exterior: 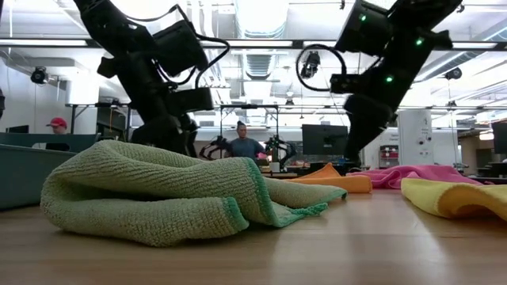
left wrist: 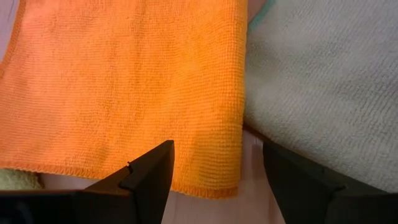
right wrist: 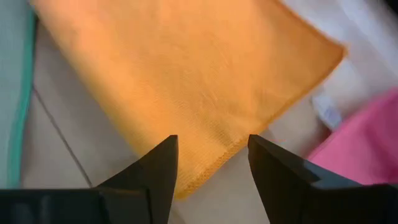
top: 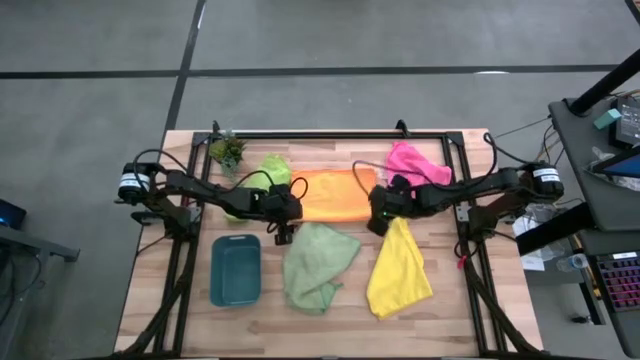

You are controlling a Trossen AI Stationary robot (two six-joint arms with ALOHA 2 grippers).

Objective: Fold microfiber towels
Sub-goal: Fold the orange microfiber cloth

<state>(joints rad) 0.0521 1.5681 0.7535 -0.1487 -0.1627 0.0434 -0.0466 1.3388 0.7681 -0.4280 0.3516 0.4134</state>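
An orange towel [top: 335, 197] lies flat and folded at the table's middle. My left gripper [top: 283, 218] stands open just above its near left corner [left wrist: 214, 177], one finger over the cloth and one over the edge of the sage green towel. My right gripper [top: 380, 218] stands open above its near right corner [right wrist: 205, 171]. A pale sage green towel [top: 318, 262] lies crumpled in front of the orange one, with a yellow towel [top: 400, 268] to its right. A pink towel [top: 415, 162] lies at the far right and a lime green one [top: 270, 172] at the far left.
A teal tray [top: 235, 270] stands near the front left, and a small potted plant [top: 227, 150] at the far left. In the low view the sage towel [exterior: 158, 194] hides my left gripper's fingertips. People sit in the room behind the table.
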